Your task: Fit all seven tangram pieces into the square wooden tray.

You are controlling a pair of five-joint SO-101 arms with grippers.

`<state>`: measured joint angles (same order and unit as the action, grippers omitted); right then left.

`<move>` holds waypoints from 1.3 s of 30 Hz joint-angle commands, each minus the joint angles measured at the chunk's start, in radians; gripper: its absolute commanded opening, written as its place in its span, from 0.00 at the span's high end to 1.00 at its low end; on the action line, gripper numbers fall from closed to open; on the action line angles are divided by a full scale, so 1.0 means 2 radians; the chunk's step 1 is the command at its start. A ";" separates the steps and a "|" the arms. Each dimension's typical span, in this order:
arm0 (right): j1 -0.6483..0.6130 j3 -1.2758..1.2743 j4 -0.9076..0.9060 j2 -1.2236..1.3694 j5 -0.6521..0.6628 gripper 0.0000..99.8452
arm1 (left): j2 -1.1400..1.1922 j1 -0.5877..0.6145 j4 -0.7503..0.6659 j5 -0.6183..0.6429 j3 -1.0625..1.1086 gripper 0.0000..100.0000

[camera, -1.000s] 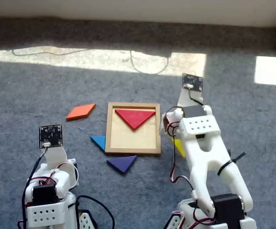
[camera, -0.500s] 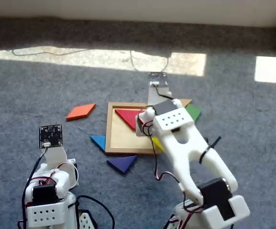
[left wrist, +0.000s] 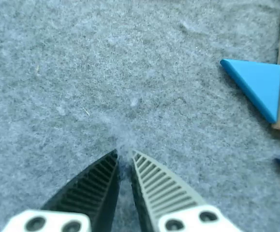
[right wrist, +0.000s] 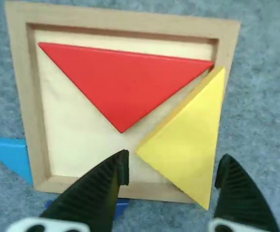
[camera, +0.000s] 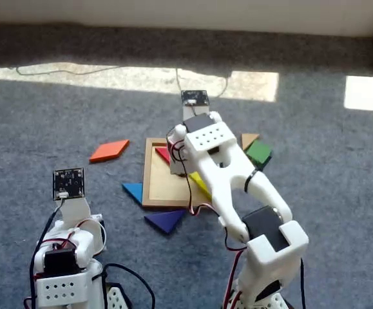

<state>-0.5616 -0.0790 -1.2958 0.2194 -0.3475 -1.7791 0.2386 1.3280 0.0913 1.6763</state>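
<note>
— Placement of the yellow triangle (right wrist: pixel 188 140) is asked about first.

— It is found over the right side of the square wooden tray (right wrist: pixel 19 96). Its square corner is pointed in toward the middle and its long edge is laid partly across the right rim, so it is judged not yet seated. The red triangle (right wrist: pixel 125 87) is already set inside, along the far wall.

— How is it gripped?

— It is spanned by the right gripper (right wrist: pixel 173 159). The jaws are spread wide and are judged to be opening around it, from square corner to long edge.

— What is changed from a second ago?

— The piece is shifted left, off the carpet (left wrist: pixel 81 58) beside the tray and onto it. The arm is swung across with it and is now stretched over the tray. A second piece is thus nearly placed. A slight nudge leftward is judged necessary, so that the long edge drops inside the rim.

— And the rest?

— The blue triangle (left wrist: pixel 258 87) is left against the left rim and the purple triangle (camera: pixel 165 220) just near of the tray. The orange parallelogram (camera: pixel 109 150) lies well to the left. The green square (camera: pixel 258 153) and the tan triangle (camera: pixel 249 138) are uncovered at the far right. The left gripper (left wrist: pixel 124 154) is kept low over bare carpet, unmoved, with its jaws almost together on nothing.
</note>
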 commanded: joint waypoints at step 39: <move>0.035 -0.230 0.169 -0.114 0.196 1.00 | -0.020 0.005 0.004 -0.002 0.010 0.99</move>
<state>-0.4910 -0.5363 -0.9843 0.0061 0.0361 -1.7791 0.2386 1.3280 0.0913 1.6763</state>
